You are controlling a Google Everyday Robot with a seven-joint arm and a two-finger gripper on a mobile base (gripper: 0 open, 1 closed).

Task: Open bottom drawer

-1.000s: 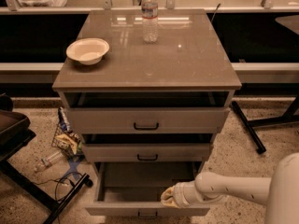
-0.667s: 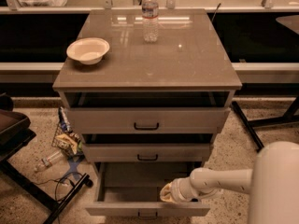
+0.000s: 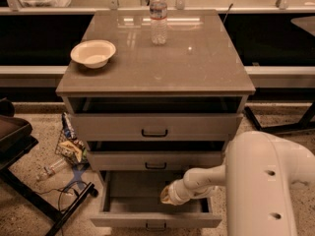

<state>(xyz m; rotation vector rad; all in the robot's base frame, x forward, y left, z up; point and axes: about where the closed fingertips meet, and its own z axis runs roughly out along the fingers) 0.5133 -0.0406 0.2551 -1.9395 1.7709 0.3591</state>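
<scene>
Cream tool point(image 3: 167, 194) over pulled-out bottom drawer point(image 3: 123, 221)

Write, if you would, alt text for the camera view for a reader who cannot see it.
The bottom drawer of a three-drawer cabinet stands pulled out, and the robot's gripper hangs over its open interior, right of centre. A white bowl and a water bottle stand on the cabinet top.

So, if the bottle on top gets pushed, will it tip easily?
Probably: the bottle is tall, narrow and upright, so a high push may tip it, then it could roll. Clear plastic, so likely light. The claw is low down, in the open bottom drawer.
</scene>
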